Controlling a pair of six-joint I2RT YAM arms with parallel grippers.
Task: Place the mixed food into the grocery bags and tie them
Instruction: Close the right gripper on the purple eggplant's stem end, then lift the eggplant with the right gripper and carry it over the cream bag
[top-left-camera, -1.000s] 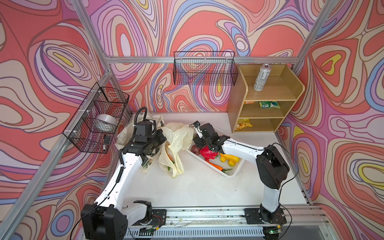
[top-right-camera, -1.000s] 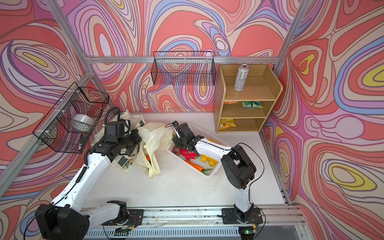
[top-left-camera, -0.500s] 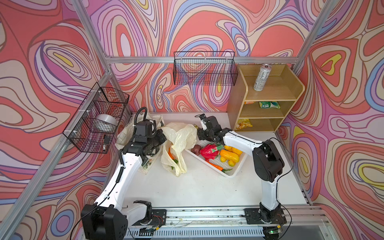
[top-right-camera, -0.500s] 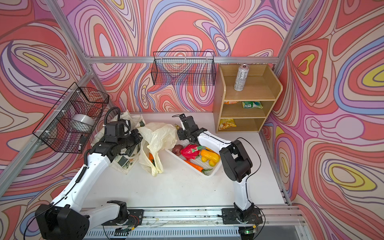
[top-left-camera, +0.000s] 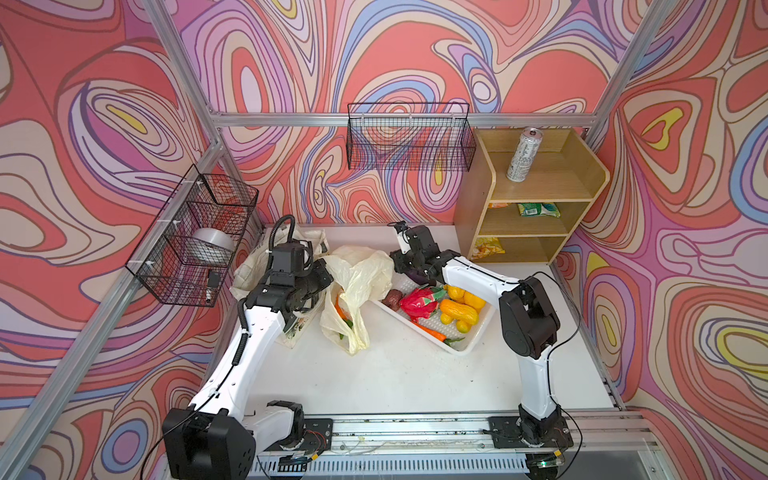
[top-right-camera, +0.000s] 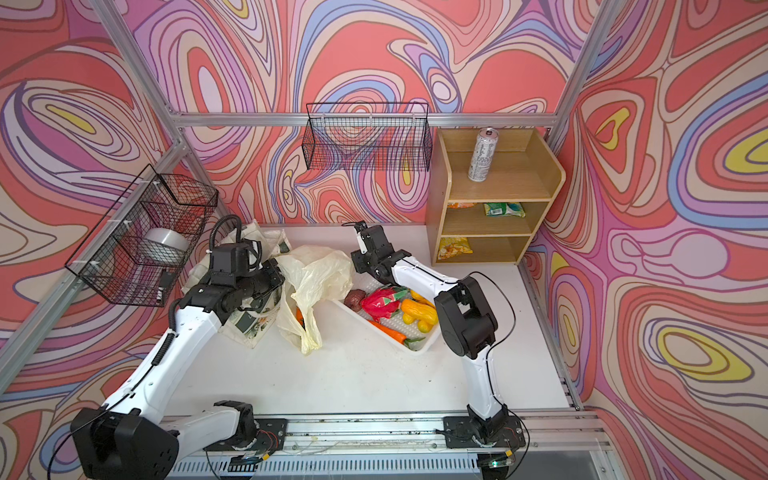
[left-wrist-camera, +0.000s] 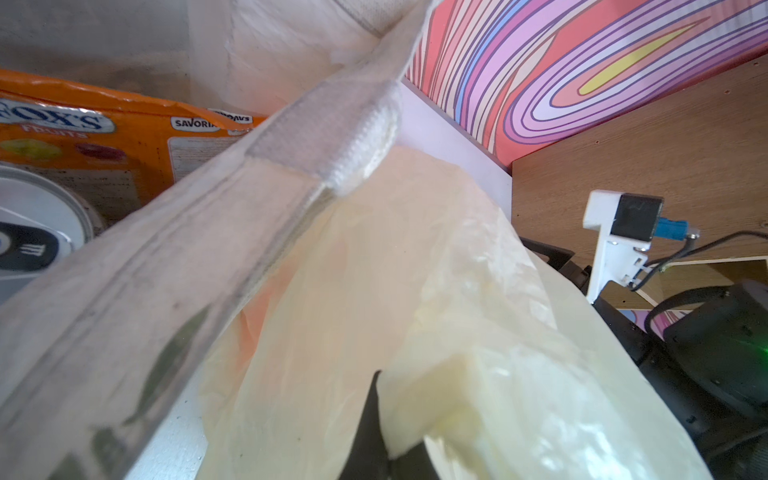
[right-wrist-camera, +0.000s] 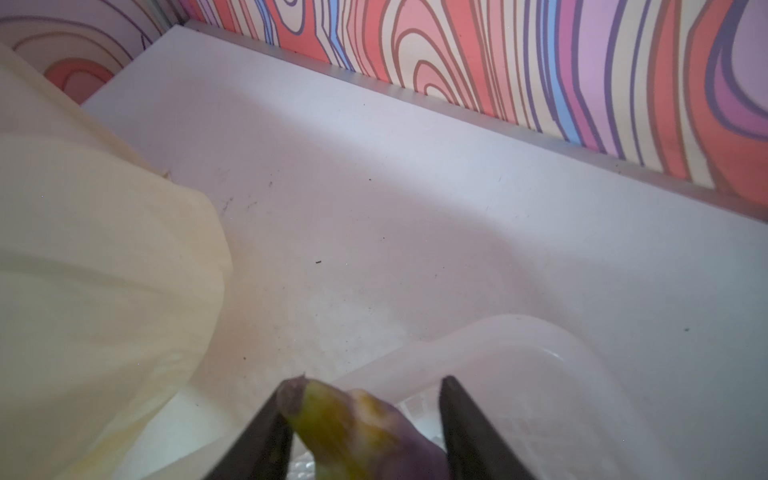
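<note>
Film from the pale-yellow plastic bag (left-wrist-camera: 436, 291) sits pinched in our left gripper (left-wrist-camera: 380, 432), whose jaws are fully closed on it. We judge that this hold lifts the rim so the bag's mouth gapes toward our other arm. Just beside that gripper, on the side away from the plastic bag, stands the canvas tote (left-wrist-camera: 124, 270), with an orange FOX'S packet (left-wrist-camera: 104, 137) and a silver can top (left-wrist-camera: 33, 232) showing past its rim, apparently inside. Our right gripper (right-wrist-camera: 365, 384) hangs over the corner of the white basket (right-wrist-camera: 519, 332) nearest the bag, jaws roughly half open and straddling a purple toy eggplant (right-wrist-camera: 345, 419). One finger touches its green stem end, but we cannot tell whether the other presses, so a firm grip is unproven. The plastic bag billows just beside this gripper, which is likely why we work from that corner. The other toy fruits (top-left-camera: 453, 307) lie in the basket behind the gripper, back toward its arm.
</note>
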